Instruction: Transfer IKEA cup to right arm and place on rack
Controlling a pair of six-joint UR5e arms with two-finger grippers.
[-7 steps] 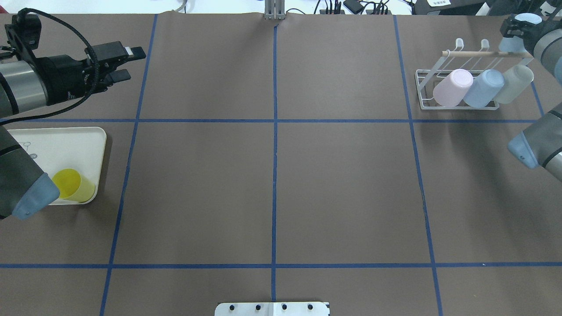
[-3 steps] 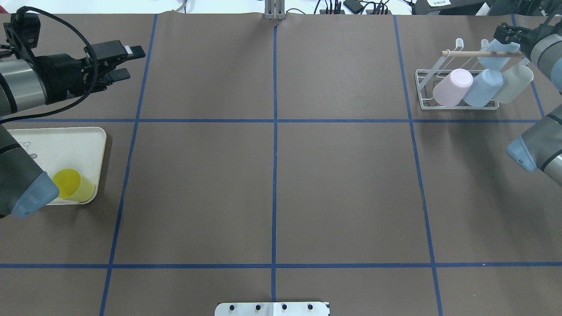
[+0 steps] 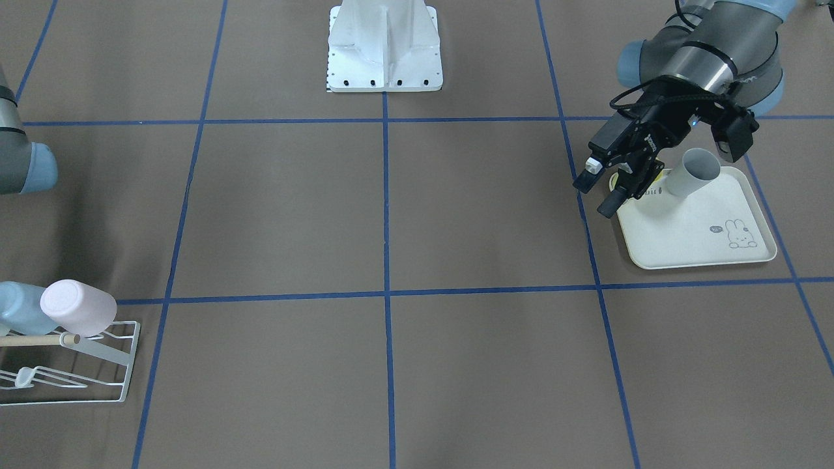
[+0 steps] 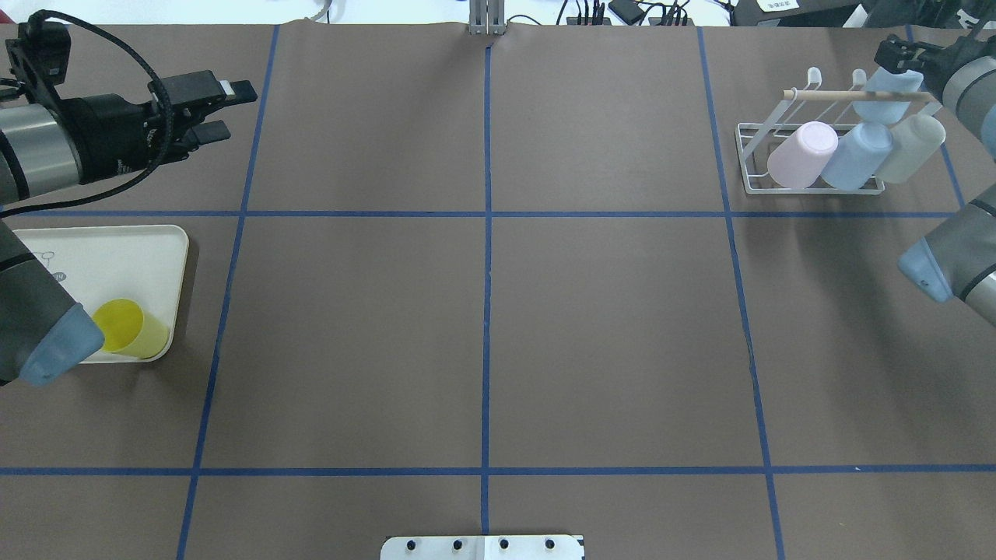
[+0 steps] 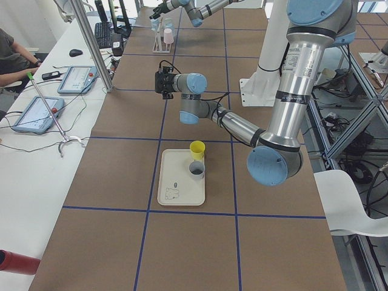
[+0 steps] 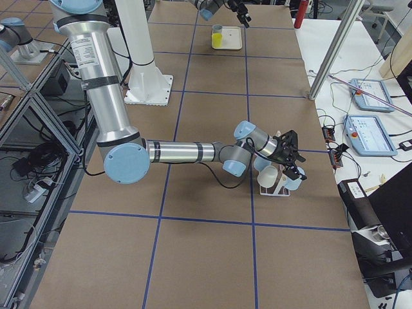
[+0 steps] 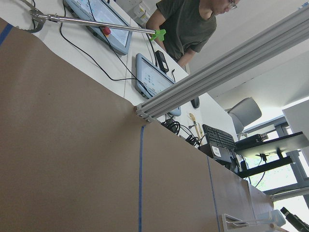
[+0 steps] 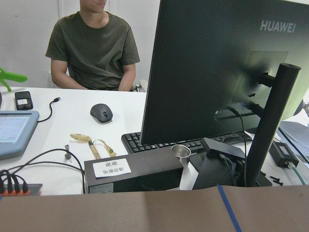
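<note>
2 grippers logged. Left gripper (image 4: 237, 113): fingers spread wide, empty, held sideways above the brown paper table (image 4: 607, 327), near the tray (image 3: 677, 228). Right gripper (image 4: 899, 62): fingers open at the base end of a pale blue cup (image 4: 883, 101), though the overhead view shows them only partly. That cup is tilted mouth-down at the back row of the rack (image 4: 747, 155), just behind the wooden rod (image 4: 825, 95).

Writing: "HUAWEI" on the back of a monitor (image 8: 217, 72), seen by my right wrist camera; a white label on the black box below it is too small to read. Tray: cream, rounded corners, rabbit line drawing (image 3: 738, 233).

Rack: thin white wire with capped prongs; 3 smooth, matte cups across the front, the pink cup (image 4: 801, 155) at one end. On the tray, a yellow cup (image 4: 132, 330) and a grey cup (image 3: 694, 172). Blue tape grids the table.
</note>
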